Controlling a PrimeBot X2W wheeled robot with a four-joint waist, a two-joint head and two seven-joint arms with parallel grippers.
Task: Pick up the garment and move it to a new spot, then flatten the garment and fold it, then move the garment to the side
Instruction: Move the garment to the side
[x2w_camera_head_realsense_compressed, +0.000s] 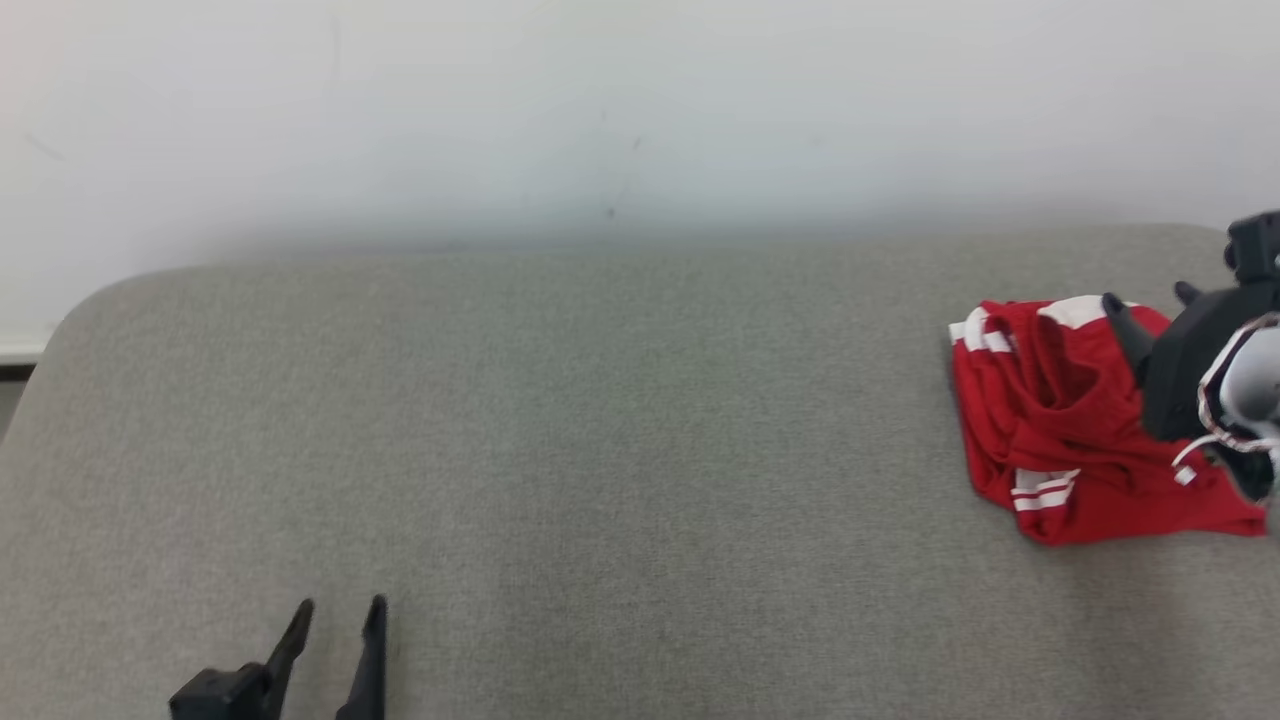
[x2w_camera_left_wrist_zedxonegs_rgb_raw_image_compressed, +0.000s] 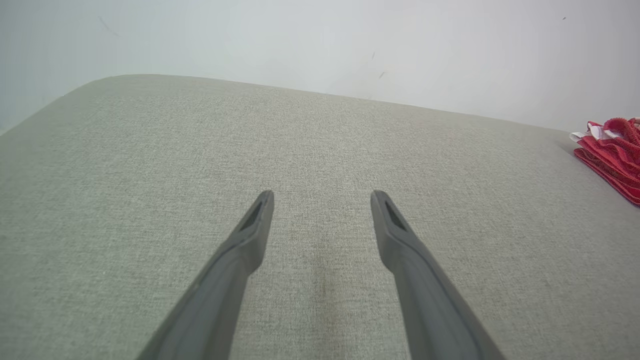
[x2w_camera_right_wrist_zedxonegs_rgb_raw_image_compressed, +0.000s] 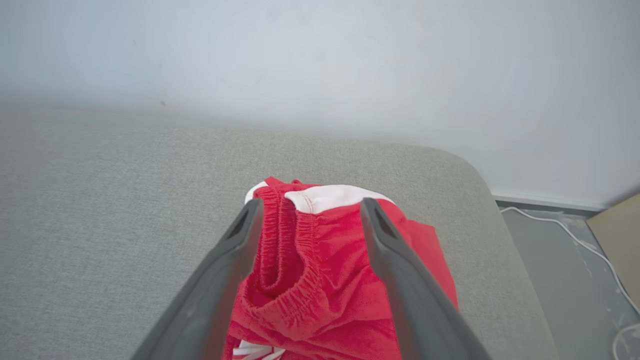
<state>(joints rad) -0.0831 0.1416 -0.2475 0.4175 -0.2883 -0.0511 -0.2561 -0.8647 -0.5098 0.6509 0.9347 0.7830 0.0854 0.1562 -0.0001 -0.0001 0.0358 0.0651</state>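
The right hand (x2w_camera_right_wrist_zedxonegs_rgb_raw_image_compressed: 311, 205) stands wide open over the shorts (x2w_camera_right_wrist_zedxonegs_rgb_raw_image_compressed: 325, 285). Its two dark fingers (x2w_camera_right_wrist_zedxonegs_rgb_raw_image_compressed: 225, 270) are spread to either side of the bunched elastic waistband, with red cloth showing between them and nothing pinched. In the head view the same hand (x2w_camera_head_realsense_compressed: 1150, 305) reaches in from the right edge, fingertips over the far part of the pile.

The shorts (x2w_camera_head_realsense_compressed: 1060, 430) (red, with white bands at the waist and hem) lie in a rumpled, roughly folded heap on the grey cloth-covered table (x2w_camera_head_realsense_compressed: 600, 450). They sit close to its right end, nearer the far edge than the near one. Just beyond the pile the table's rounded far right corner curves away. Past that edge the floor (x2w_camera_right_wrist_zedxonegs_rgb_raw_image_compressed: 545, 270) lies lower, with a white cable (x2w_camera_right_wrist_zedxonegs_rgb_raw_image_compressed: 575, 241) trailing across it and a brown board (x2w_camera_right_wrist_zedxonegs_rgb_raw_image_compressed: 622, 240) at the side. A pale wall (x2w_camera_head_realsense_compressed: 600, 100) runs behind the table's far edge.

The left hand (x2w_camera_head_realsense_compressed: 342, 603) is at the near left, well apart from the shorts. It is also spread wide and holds nothing, its fingers pointing out over bare grey cloth. Between the two hands, from the rounded far left corner across to the pile, the table is one flat stretch of cloth. From the left wrist the shorts (x2w_camera_left_wrist_zedxonegs_rgb_raw_image_compressed: 612, 150) show as a red fold at the right edge.
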